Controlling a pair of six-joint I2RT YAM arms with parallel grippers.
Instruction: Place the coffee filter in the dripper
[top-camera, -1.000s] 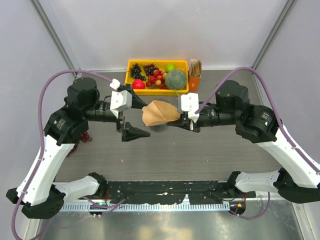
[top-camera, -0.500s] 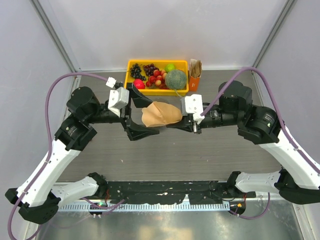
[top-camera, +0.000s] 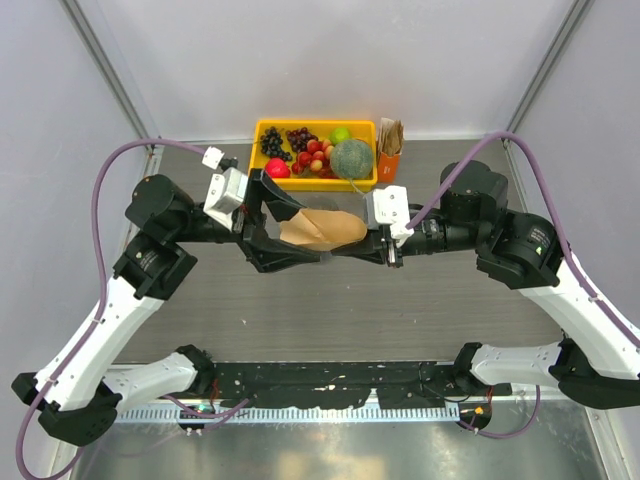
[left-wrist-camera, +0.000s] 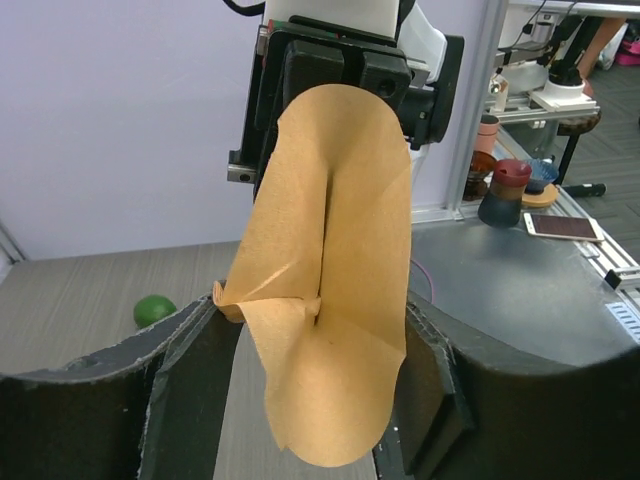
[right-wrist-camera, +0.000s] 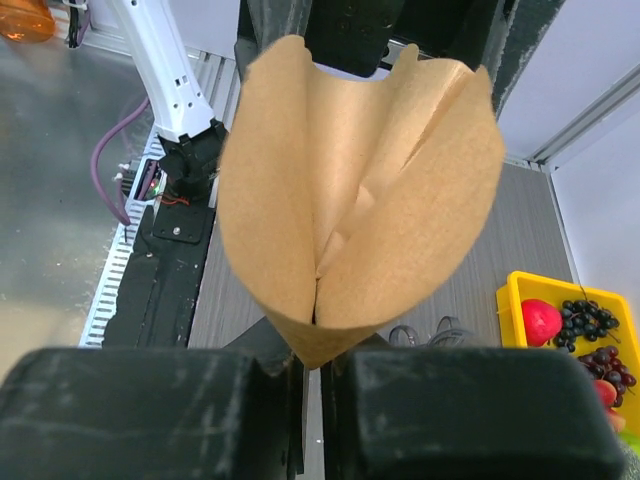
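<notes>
Coffee filter (top-camera: 322, 228): thin tan creased paper cone, running level, tip pointing right. Pinching tip with right gripper (right-wrist-camera: 313, 385); straddling mouth with left gripper (left-wrist-camera: 310, 340), fingers spread wide.

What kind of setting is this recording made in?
Probably a robotics lab cell: white panels enclose the table, a yellow tray of fruit sits staged at the back, and a cluttered workbench shows beyond.

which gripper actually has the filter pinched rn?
The right gripper: its jaws are shut on the pointed end of the coffee filter. The left gripper has its jaws wide apart on either side of the filter's open end.
</notes>
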